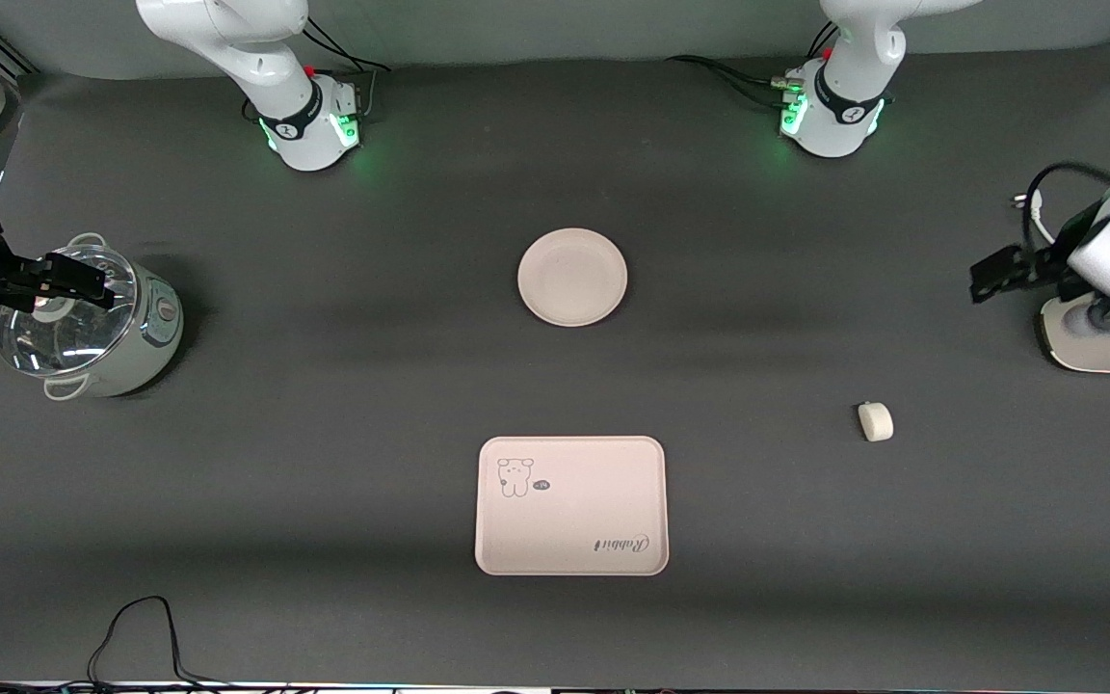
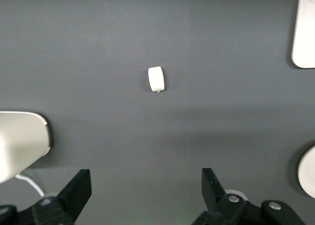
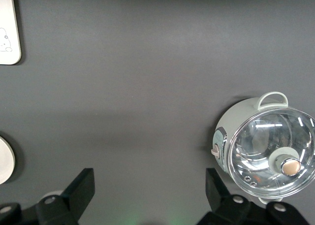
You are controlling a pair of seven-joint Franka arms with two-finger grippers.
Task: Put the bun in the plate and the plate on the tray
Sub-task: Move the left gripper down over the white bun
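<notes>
Lying apart on the dark table [image 1: 324,405], the three task items show that no step of the task is complete. The bun [image 1: 875,421] rests alone toward the left arm's end of the table, well apart from the plate [image 1: 572,277] and somewhat nearer the front camera than it. The plate sits empty at mid-table, and the tray [image 1: 571,505] lies nearer the front camera than the plate, bare apart from its printed bear and script. The left gripper [image 2: 146,195] hangs with jaws spread wide and holding nothing, above the table at its own end, and its wrist view looks down on the bun; this arm is judged best placed for the first pick. The right gripper [image 3: 150,195], likewise wide and empty, waits over a glass-lidded pot [image 1: 92,323] at the right arm's end, clear of the working area.
</notes>
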